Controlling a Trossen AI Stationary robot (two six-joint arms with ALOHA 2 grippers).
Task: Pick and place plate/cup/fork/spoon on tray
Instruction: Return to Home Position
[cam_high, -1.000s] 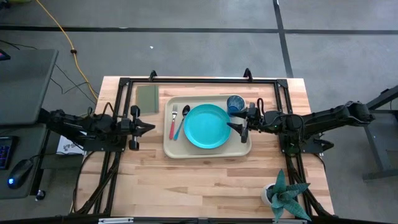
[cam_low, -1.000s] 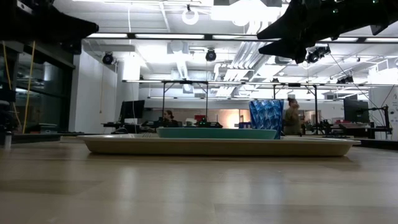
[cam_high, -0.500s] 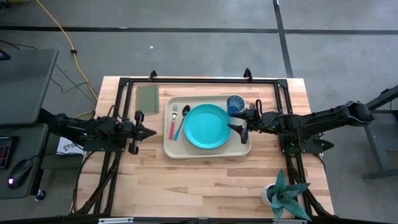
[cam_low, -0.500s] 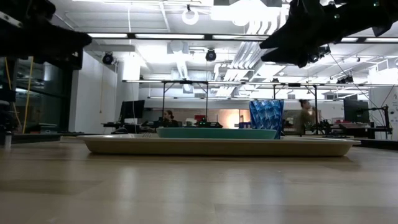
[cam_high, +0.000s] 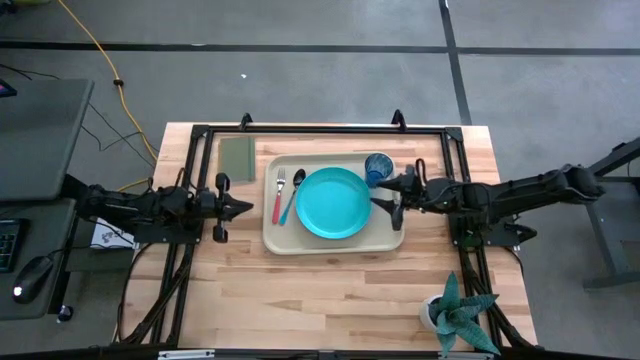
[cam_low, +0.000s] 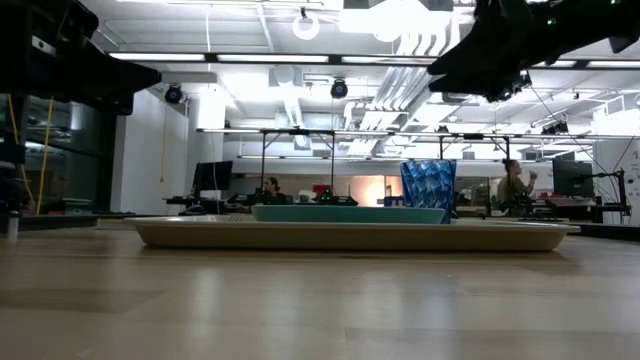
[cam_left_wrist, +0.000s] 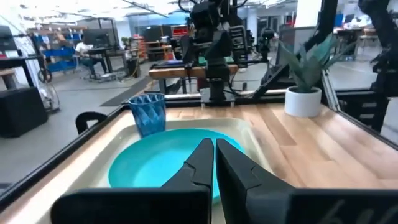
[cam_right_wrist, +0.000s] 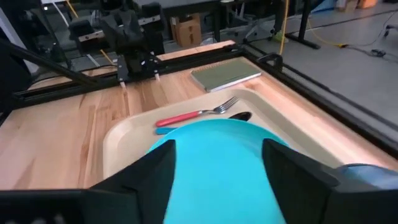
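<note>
The beige tray (cam_high: 272, 238) lies at the table's middle. On it are the teal plate (cam_high: 333, 203), the blue cup (cam_high: 378, 167) at its far right corner, and the red-handled fork (cam_high: 277, 197) and blue-handled spoon (cam_high: 291, 203) side by side left of the plate. My right gripper (cam_high: 382, 197) hovers open and empty over the tray's right end, beside the cup; its wrist view looks over the plate (cam_right_wrist: 217, 155). My left gripper (cam_high: 246, 208) is shut and empty, in the air left of the tray, pointing at it.
An olive-green square (cam_high: 238, 157) lies flat on the table, beyond the tray's far left corner. A potted plant (cam_high: 458, 312) stands at the near right corner. A black frame (cam_high: 320, 130) runs around the work area. Bare wood lies near the tray's front.
My right gripper has drawn back a little toward the table's right edge, still open and above the tray. The plate, cup, fork and spoon have stayed in place on the tray.
</note>
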